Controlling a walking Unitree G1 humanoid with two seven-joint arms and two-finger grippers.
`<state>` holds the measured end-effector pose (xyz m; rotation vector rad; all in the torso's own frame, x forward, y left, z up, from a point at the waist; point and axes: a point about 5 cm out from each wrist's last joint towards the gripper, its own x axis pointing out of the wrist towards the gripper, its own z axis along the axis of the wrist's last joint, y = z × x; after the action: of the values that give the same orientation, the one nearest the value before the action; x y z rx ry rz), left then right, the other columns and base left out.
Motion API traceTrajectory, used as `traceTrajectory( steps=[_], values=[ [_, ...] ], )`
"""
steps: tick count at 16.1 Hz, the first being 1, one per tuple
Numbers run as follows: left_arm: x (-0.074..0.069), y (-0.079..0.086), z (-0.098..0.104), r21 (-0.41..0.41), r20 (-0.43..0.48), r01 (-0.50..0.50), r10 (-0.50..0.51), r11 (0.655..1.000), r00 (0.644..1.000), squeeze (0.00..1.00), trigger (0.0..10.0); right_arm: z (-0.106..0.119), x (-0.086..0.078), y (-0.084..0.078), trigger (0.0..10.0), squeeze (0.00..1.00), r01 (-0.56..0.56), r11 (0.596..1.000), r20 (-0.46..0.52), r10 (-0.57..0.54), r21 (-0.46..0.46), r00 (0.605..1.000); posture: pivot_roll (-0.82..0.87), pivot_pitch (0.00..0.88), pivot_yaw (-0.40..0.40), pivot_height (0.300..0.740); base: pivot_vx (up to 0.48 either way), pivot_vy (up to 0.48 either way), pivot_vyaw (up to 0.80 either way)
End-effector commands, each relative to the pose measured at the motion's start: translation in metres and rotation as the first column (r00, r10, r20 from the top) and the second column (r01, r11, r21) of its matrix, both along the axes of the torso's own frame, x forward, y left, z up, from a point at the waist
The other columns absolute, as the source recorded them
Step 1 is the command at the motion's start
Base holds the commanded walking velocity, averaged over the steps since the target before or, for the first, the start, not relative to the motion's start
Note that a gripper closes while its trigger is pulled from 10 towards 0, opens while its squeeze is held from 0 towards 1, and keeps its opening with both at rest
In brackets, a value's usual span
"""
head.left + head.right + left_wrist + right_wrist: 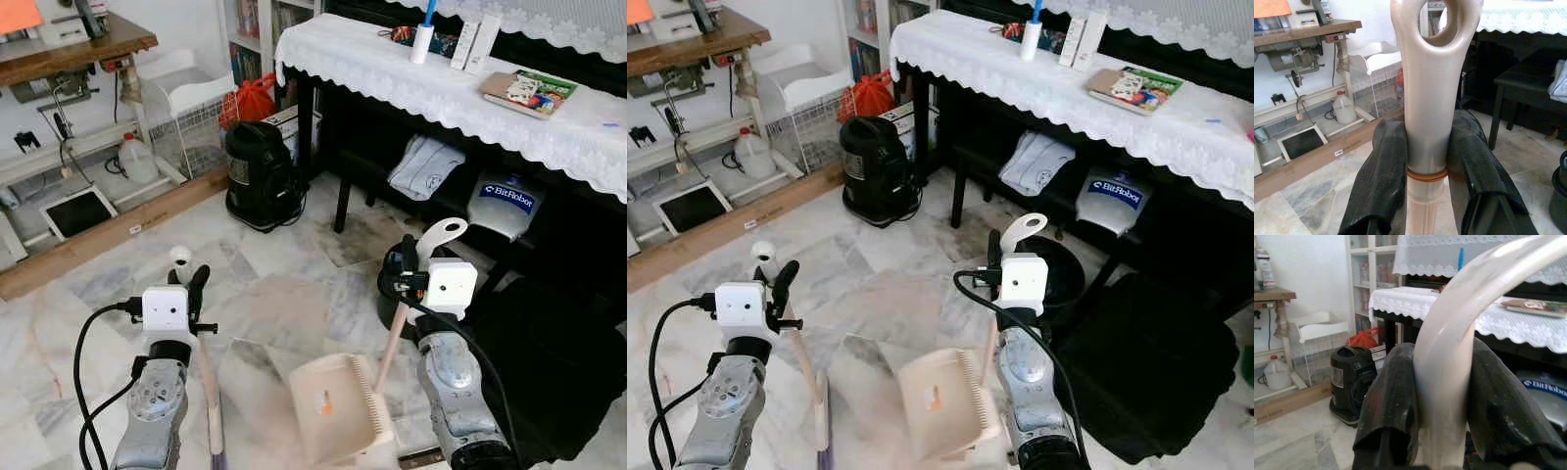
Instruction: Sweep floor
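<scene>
Two end effectors pinch near-upright handles: left end effector [192, 284] the broom [208, 392], right end effector [409, 266] the dustpan [338, 406].

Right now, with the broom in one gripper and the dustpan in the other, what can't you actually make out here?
- Broom head: cut off by the bottom edge of the left eye view; bristles only partly seen.
- Dirt on the floor: marble veining and blur around the dustpan hide any.
- Dustpan's contents: one small orange speck, too small to identify.
- Left gripper and right gripper: handles block the floor ahead in both wrist views.
</scene>
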<state>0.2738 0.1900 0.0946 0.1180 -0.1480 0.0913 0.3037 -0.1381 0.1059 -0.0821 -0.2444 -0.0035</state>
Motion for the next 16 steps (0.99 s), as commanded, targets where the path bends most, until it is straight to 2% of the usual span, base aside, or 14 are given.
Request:
traceTrajectory(
  steps=[1,12,16],
  values=[
    [0.002,-0.0013,0.0066,0.019,0.032,0.009,-0.01,1.0,0.999,0.05,10.0,0.0081,0.0009,-0.0021,10.0,0.0,0.005,1.0,0.04,-0.005,0.0,0.999,0.0,0.091,-0.043,0.74,0.0,-0.341,0.0],
    [0.0027,-0.0015,0.0074,0.015,0.038,0.003,-0.003,1.0,0.999,0.04,10.0,0.0092,0.001,-0.0034,10.0,0.0,0.008,1.0,0.043,-0.007,-0.004,0.999,0.0,0.092,-0.047,0.74,0.0,-0.334,0.0],
    [0.0019,-0.0012,0.0077,0.01,0.043,0.001,-0.002,1.0,0.999,0.03,10.0,0.0095,-0.0001,-0.0037,10.0,0.0,0.009,1.0,0.045,-0.009,-0.003,0.999,0.0,0.096,-0.045,0.74,0.0,0.0,0.0]
  ],
)
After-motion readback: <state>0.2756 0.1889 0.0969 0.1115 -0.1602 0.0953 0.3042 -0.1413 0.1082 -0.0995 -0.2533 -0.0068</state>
